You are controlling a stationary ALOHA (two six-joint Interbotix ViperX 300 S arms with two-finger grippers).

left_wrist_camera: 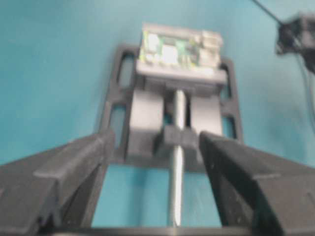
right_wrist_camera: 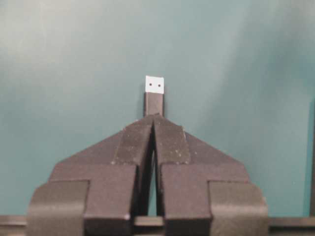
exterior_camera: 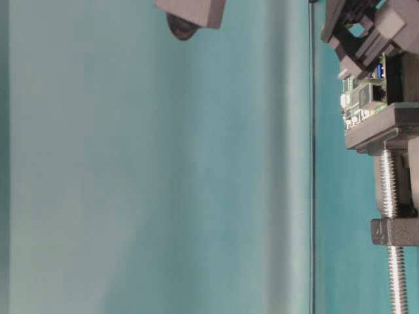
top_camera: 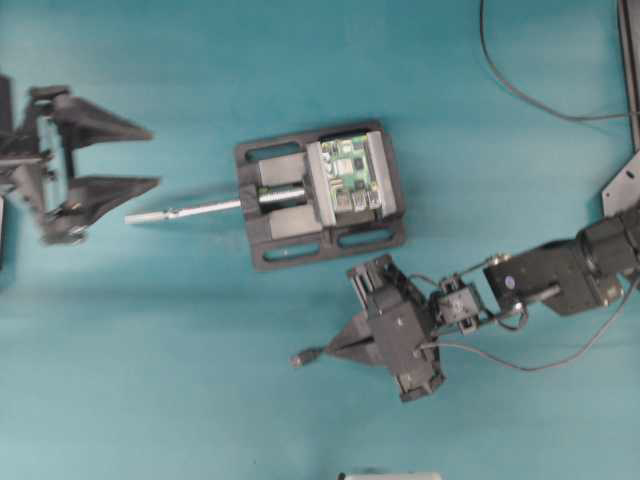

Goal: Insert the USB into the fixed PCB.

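Observation:
The green PCB point(top_camera: 352, 172) is clamped flat in a black vise point(top_camera: 322, 240) at the table's middle; it also shows in the left wrist view point(left_wrist_camera: 170, 49) and the table-level view point(exterior_camera: 361, 98). My right gripper point(top_camera: 335, 348) is shut on the USB plug point(top_camera: 305, 357), whose silvery tip sticks out past the fingertips toward the left, below the vise. In the right wrist view the plug's tip point(right_wrist_camera: 154, 84) points away over bare table from the gripper point(right_wrist_camera: 154, 118). My left gripper point(top_camera: 150, 155) is open and empty at the far left, facing the vise; its jaws stand wide apart in the left wrist view point(left_wrist_camera: 155, 142).
The vise's silver screw rod point(top_camera: 185, 211) sticks out to the left toward the left gripper. A thin black cable point(top_camera: 520, 95) curves at the back right. A white object point(top_camera: 388, 476) shows at the front edge.

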